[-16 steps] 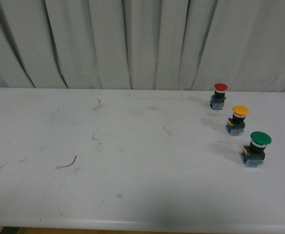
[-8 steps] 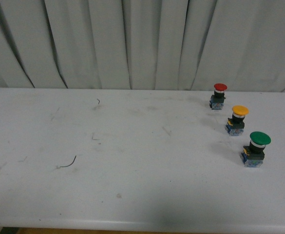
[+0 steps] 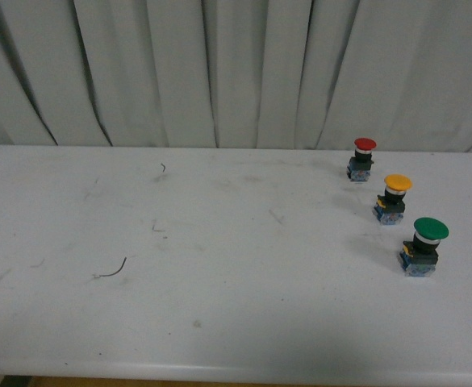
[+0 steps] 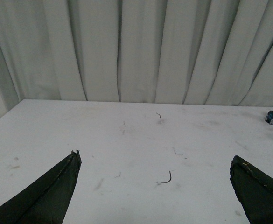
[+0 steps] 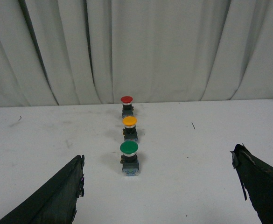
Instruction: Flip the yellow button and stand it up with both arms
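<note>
The yellow button (image 3: pixel 394 197) stands upright on its blue-grey base at the right of the white table, cap up, between a red-capped and a green-capped button. It also shows in the right wrist view (image 5: pixel 129 128), far ahead of my right gripper (image 5: pixel 157 161). My right gripper is open and empty, its two black fingers wide apart. My left gripper (image 4: pixel 154 158) is open and empty over the left part of the table. The yellow button is out of the left wrist view. Neither arm shows in the front view.
The red-capped button (image 3: pixel 364 158) stands behind the yellow one, the green-capped button (image 3: pixel 425 246) in front of it. Short dark wire scraps (image 3: pixel 112 271) lie on the table's left half. Grey curtains hang behind the table. The table's front edge (image 3: pixel 219 373) runs along the bottom.
</note>
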You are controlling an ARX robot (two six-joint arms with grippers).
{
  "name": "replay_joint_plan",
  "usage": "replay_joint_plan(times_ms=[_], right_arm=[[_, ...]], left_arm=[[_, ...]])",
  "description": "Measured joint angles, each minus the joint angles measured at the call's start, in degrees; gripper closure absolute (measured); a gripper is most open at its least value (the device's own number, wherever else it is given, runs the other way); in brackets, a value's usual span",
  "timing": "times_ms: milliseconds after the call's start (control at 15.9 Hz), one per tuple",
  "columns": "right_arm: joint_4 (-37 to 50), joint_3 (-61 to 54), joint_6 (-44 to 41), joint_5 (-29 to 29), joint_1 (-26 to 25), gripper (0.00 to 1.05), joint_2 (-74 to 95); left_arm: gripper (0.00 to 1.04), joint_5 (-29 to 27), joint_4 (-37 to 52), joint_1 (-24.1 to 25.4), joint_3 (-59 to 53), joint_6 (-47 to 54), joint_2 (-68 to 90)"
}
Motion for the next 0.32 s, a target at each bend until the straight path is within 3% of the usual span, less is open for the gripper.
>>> replay_joint_plan(times_ms=[315], right_arm=[[0.0,0.0,0.0,-0.02,0.0,0.06,0.0]], left_arm=[[0.07,0.0,0.0,0.0,0.0,0.0,0.0]])
